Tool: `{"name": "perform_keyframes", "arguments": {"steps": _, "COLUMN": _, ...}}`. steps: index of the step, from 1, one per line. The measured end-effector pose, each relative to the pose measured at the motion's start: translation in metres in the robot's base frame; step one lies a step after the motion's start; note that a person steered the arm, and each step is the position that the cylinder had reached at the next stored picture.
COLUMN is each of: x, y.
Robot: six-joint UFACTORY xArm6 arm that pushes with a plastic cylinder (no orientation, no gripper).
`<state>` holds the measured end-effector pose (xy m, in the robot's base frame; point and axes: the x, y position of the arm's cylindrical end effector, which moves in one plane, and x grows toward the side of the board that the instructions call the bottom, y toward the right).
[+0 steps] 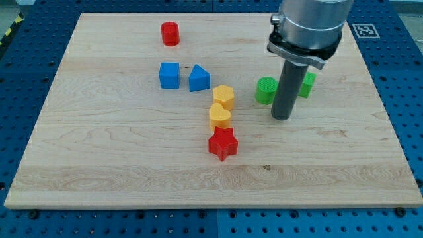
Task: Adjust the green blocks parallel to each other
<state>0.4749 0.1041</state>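
My tip [281, 118], a bare rod grasping nothing, rests in the right-centre of the frame just below the gap between the round green block [266, 90] and the half-hidden green block [307, 84], apparently placed to nudge either one, with open wooden board [132, 172] below and rightward.

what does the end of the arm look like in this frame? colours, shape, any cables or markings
A wide grey metal cylinder enters from the view's top, with a darker flanged collar below it. From that hangs a straight dark grey rod ending in my tip, blunt and round. No cables or markings are visible on it.
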Motion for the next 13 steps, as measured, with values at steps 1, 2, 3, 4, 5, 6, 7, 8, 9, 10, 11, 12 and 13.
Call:
{"name": "perform_keyframes", "arguments": {"steps": 1, "x": 0.0, "y": -0.013}}
{"name": "perform_keyframes", "arguments": {"steps": 2, "x": -0.003, "y": -0.015}}
{"name": "perform_keyframes", "arguments": {"steps": 3, "x": -0.017, "y": -0.016}}
{"name": "perform_keyframes", "arguments": {"steps": 4, "x": -0.02, "y": -0.016}}
{"name": "perform_keyframes", "arguments": {"steps": 5, "x": -0.027, "y": -0.016}}
{"name": "perform_keyframes", "arguments": {"steps": 6, "x": -0.045, "y": -0.016}}
{"name": "perform_keyframes", "arguments": {"steps": 7, "x": -0.045, "y": -0.018}}
{"name": "perform_keyframes", "arguments": {"steps": 8, "x": -0.043, "y": -0.017}}
{"name": "perform_keyframes", "arguments": {"steps": 9, "x": -0.027, "y": 0.006}}
{"name": "perform_keyframes", "arguments": {"steps": 10, "x": -0.026, "y": 0.05}}
{"name": "perform_keyframes", "arguments": {"steps": 11, "x": -0.026, "y": 0.09}}
{"name": "perform_keyframes", "arguments": {"steps": 12, "x": -0.028, "y": 0.102}}
{"name": "perform_keyframes", "arguments": {"steps": 13, "x": -0.029, "y": 0.087}}
